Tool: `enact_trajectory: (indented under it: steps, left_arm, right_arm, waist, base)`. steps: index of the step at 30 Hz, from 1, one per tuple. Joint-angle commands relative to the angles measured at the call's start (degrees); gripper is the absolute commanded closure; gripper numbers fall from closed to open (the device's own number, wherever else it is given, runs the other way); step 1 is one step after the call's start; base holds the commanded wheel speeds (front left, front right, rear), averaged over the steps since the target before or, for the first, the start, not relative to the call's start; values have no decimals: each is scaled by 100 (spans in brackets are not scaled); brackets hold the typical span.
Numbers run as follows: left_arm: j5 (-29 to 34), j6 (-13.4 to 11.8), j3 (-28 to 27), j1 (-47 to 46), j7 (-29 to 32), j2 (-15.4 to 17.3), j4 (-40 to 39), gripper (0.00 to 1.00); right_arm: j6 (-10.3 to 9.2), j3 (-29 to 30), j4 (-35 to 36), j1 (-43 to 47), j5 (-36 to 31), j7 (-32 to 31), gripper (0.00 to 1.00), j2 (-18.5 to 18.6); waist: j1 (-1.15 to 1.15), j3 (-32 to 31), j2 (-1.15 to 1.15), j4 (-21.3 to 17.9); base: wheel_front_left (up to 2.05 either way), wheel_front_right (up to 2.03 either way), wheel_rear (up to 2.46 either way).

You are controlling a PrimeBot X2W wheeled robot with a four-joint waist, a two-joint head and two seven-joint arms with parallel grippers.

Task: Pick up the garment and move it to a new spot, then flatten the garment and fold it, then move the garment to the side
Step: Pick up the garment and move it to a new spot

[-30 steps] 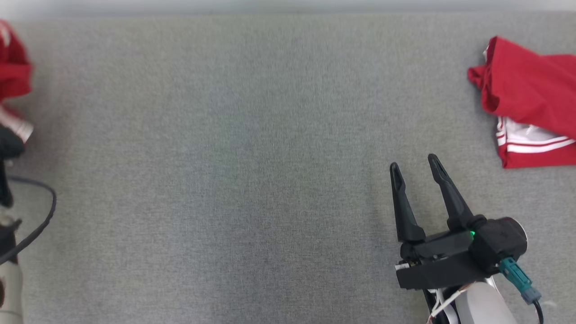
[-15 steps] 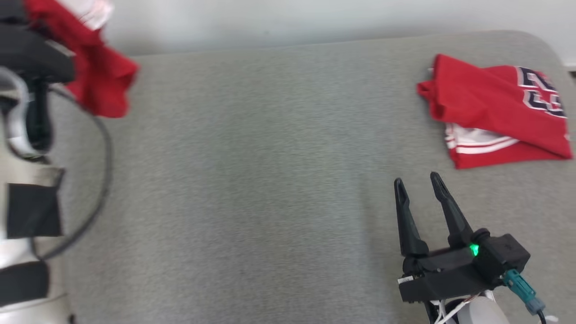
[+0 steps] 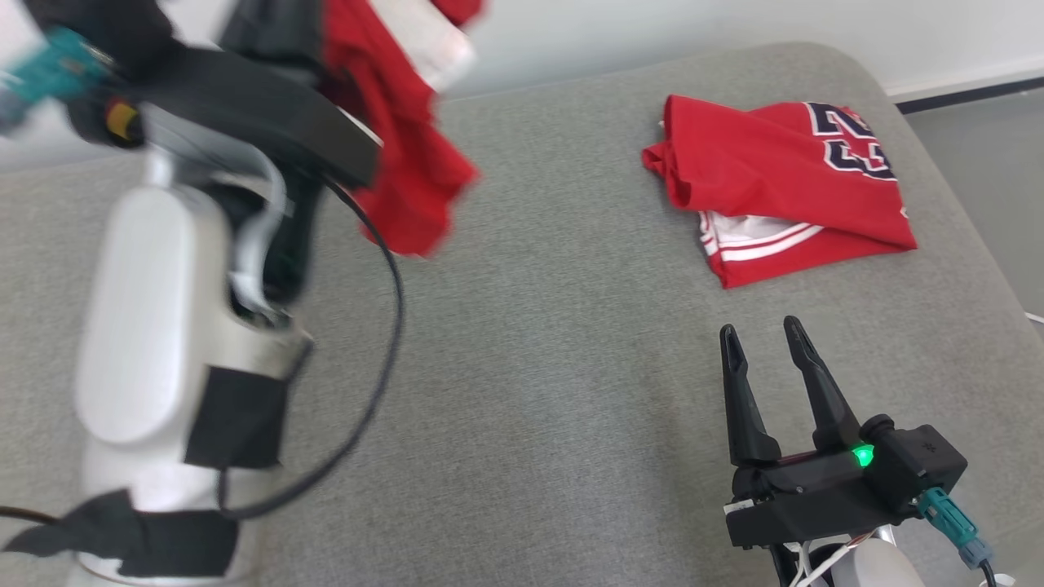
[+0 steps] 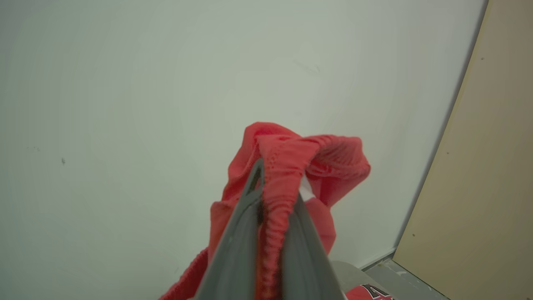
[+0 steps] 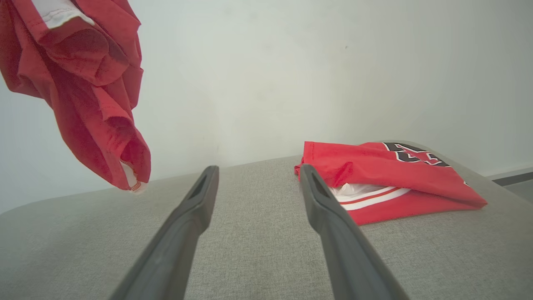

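The left gripper (image 4: 277, 183) is pinched tight on a bunched fold of the red garment (image 3: 400, 179), which hangs in the air over the far left of the grey cushion (image 3: 530, 367). The right gripper (image 3: 760, 328) sits low at the near right, fingers spread and empty, and a folded red jersey (image 3: 783, 187) lies on the cushion beyond it.

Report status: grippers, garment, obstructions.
Left gripper shut on crumpled red fabric garment, hanging above grey upholstered surface. Right gripper open, empty. Folded red numbered jersey far right, apart from grippers.
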State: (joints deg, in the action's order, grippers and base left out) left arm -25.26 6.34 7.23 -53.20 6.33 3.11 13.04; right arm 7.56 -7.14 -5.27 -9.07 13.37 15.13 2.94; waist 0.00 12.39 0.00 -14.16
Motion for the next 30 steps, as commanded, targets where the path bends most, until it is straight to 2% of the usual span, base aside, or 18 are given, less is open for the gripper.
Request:
enact_trajectory:
  steps: [1, 4, 9, 13, 19, 27, 28, 29, 30]
  left_arm:
    - [-194, -78, 176, 176, -116, -11, 84, 100]
    - [-779, -251, 663, 424, -344, -18, 241, 100]
    - [-1177, -443, 1138, 954, -674, -15, 575, 100]
    - [-1295, -572, 1275, 1645, -1013, -12, 1015, 100]
    - [-1414, -534, 1220, 2546, -1410, 56, 1743, 100]
    - [-1528, -381, 1232, 3105, -1821, 50, 2237, 100]
    - [-1542, -361, 1240, 3141, -1845, 45, 2271, 82]
    - [-1557, -340, 1242, 3169, -1880, 42, 2288, 75]
    - [-1560, -328, 1227, 3194, -1918, 41, 2284, 54]
  right_arm:
    - [-11, 23, -21, 101, -1, -1, 0, -6]
    - [-11, 53, -44, 111, -40, -1, 0, -8]
    - [-11, 68, -85, 93, -106, -1, 0, -8]
    - [-11, 56, -169, 58, -161, -1, 0, -8]
    - [-11, 8, -262, 84, -199, -1, 0, -7]
    - [-11, -28, -368, 241, -245, -1, 0, -6]
    - [-11, -39, -376, 253, -243, -1, 0, -5]
    - [-11, -37, -380, 267, -253, -1, 0, -5]
    - [-11, -37, -377, 293, -261, -1, 0, -5]
  waist:
    - [0, 5, 0, -73]
    - [0, 12, 0, -49]
    - [0, 32, 0, 44]
    - [0, 38, 0, 168]
    - [0, -6, 0, 339]
    - [0, -247, 0, 550]
    - [0, -284, 0, 571]
    - [0, -334, 0, 601]
    - [0, -375, 0, 626]
  base:
    - [0, 0, 0]
    - [0, 0, 0]
    - [0, 0, 0]
    - [0, 0, 0]
    - [0, 0, 0]
    - [0, 0, 0]
    - [0, 0, 0]
    - [0, 0, 0]
    - [0, 0, 0]
